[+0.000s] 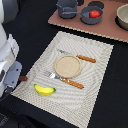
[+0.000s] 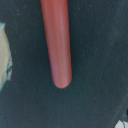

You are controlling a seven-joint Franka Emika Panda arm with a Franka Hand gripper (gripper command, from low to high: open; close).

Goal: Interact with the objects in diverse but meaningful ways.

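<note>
My gripper (image 1: 12, 76) hangs at the exterior view's left, just off the striped placemat (image 1: 95, 95); its fingers are hidden behind the hand. Beside it, a reddish-brown utensil handle (image 1: 23, 78) lies on the black tabletop. The same handle (image 2: 57, 42) fills the wrist view, with a taped fingertip showing at the left edge. A yellow banana (image 1: 44, 90) rests on the mat's near corner. A brown-handled knife (image 1: 80, 57) and fork (image 1: 67, 80) flank a tan plate (image 1: 67, 66). A red tomato (image 1: 94, 14) sits in a grey pan (image 1: 86, 17) at the back.
A wooden board (image 1: 107, 27) at the back carries the pan, a second grey pot (image 1: 66, 8) and a beige bowl (image 1: 122, 17). The white arm (image 1: 5, 47) stands at the exterior view's left. A fingertip's ragged tape shows in the wrist view.
</note>
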